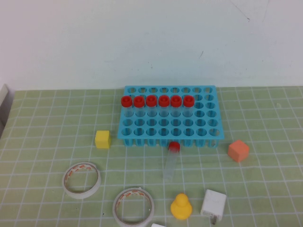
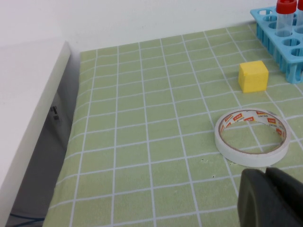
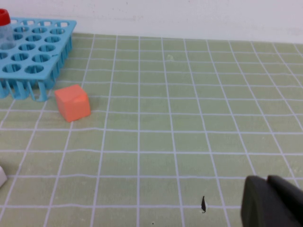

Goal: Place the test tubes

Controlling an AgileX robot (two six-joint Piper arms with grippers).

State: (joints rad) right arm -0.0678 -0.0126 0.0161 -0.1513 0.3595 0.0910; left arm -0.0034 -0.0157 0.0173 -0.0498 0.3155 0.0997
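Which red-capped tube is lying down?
The clear red-capped tube lying outside the blue plastic rack; six others stand in it. Left claw, right claw shut, parked aside.

high camera angled down, wrist cameras share rack point(image 1: 203, 118)

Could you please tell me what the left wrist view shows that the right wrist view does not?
Only the left wrist view: the yellow cube, a roll of white tape, a white ledge at the side, and the shut left gripper above the green gridded mat near that roll. Only the right wrist view: the orange cube and the shut right gripper over bare mat, well apart from that cube. Both: the blue test tube rack with a red-capped tube standing in it, the mat and the white wall.
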